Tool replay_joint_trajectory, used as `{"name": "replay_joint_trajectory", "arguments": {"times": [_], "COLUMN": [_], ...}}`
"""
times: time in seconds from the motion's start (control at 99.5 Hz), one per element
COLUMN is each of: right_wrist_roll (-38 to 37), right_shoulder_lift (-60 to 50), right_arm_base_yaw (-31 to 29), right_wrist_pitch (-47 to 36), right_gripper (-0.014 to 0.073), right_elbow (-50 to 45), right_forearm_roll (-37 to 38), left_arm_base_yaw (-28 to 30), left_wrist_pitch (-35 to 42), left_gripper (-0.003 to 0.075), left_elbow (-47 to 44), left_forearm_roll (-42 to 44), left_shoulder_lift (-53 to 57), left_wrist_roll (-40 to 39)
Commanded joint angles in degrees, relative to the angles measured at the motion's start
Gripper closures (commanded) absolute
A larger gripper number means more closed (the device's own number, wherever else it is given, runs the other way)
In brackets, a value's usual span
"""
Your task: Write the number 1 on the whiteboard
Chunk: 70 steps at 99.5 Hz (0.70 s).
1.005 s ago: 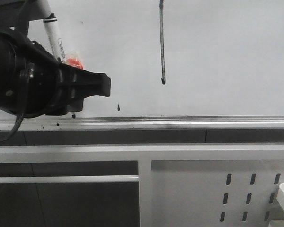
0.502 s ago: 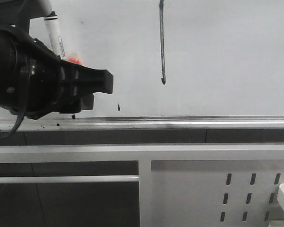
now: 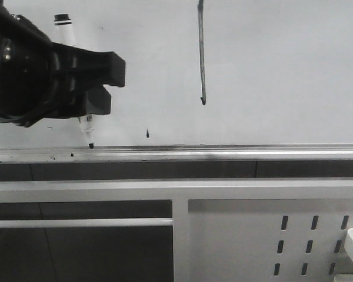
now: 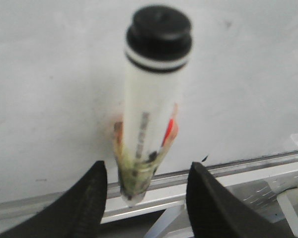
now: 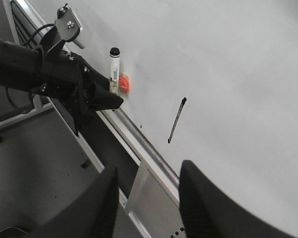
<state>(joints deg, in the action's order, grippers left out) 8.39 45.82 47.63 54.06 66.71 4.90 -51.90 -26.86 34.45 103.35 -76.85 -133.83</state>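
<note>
The whiteboard (image 3: 270, 64) already carries the number 1 (image 3: 201, 53), upper centre. The left end effector (image 4: 144, 198) stands open around the marker (image 3: 87, 130), tip-down on the ledge (image 3: 235, 154). The right end effector (image 5: 146, 198) is open, empty. Judged next: withdraw clear.

The front camera faces the whiteboard (image 3: 270, 70) close up. The left wrist camera sits nearest it. The right wrist camera looks from afar; all share the board.
</note>
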Motion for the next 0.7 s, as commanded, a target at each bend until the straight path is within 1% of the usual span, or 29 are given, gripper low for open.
{"name": "replay_joint_trajectory", "arguments": {"times": [0.0,0.311,0.342,0.382,0.412,0.462,0.482,0.492,0.512,0.532,0.583,0.603,0.693], "right_wrist_roll": [-0.05,-0.05,-0.05,0.08,0.08,0.08,0.08,0.08,0.08,0.08,0.08,0.08,0.08], "right_shoulder_lift": [-0.33,-0.57,-0.70,-0.95,-1.33,-2.13,-2.63,-3.00,-3.62,-4.14,-6.55,-7.23,-12.49], "right_arm_base_yaw": [-0.42,-0.42,-0.42,-0.42,-0.42,-0.42,-0.42,-0.42,-0.42,-0.42,-0.42,-0.42,-0.42], "right_wrist_pitch": [-2.41,-0.65,0.47,1.50,2.67,4.47,5.06,5.21,5.36,5.36,5.13,5.02,3.49], "right_gripper": [0.0341,0.0342,0.0350,0.0396,0.0447,0.0579,0.0611,0.0644,0.0669,0.0666,0.0663,0.0663,0.0663], "right_elbow": [1.83,1.83,1.83,1.83,1.83,1.83,1.83,1.83,1.68,1.37,0.57,0.10,-2.82], "right_forearm_roll": [0.86,0.86,0.86,0.86,0.86,0.99,0.99,0.99,0.99,0.99,0.99,0.99,1.10], "left_arm_base_yaw": [0.11,0.11,0.11,0.11,0.11,0.11,0.11,0.11,0.11,0.11,0.11,0.11,0.11], "left_wrist_pitch": [-1.57,2.27,3.03,4.88,5.97,8.57,9.48,9.78,10.63,11.39,12.58,12.90,14.83], "left_gripper": [0.0384,0.0384,0.0388,0.0400,0.0421,0.0482,0.0517,0.0541,0.0579,0.0605,0.0709,0.0733,0.0740], "left_elbow": [0.23,-3.07,-3.56,-4.21,-4.62,-5.09,-5.25,-5.41,-5.51,-5.68,-6.04,-6.19,-6.65], "left_forearm_roll": [1.97,1.97,1.97,1.97,1.97,1.97,1.97,1.97,1.97,1.97,1.97,1.97,1.97], "left_shoulder_lift": [2.51,8.11,8.91,10.26,11.24,13.09,13.85,14.12,14.91,15.66,17.41,18.16,21.35], "left_wrist_roll": [0.17,0.17,0.17,0.17,0.17,0.17,0.17,0.17,0.17,0.17,1.18,2.00,7.89]}}
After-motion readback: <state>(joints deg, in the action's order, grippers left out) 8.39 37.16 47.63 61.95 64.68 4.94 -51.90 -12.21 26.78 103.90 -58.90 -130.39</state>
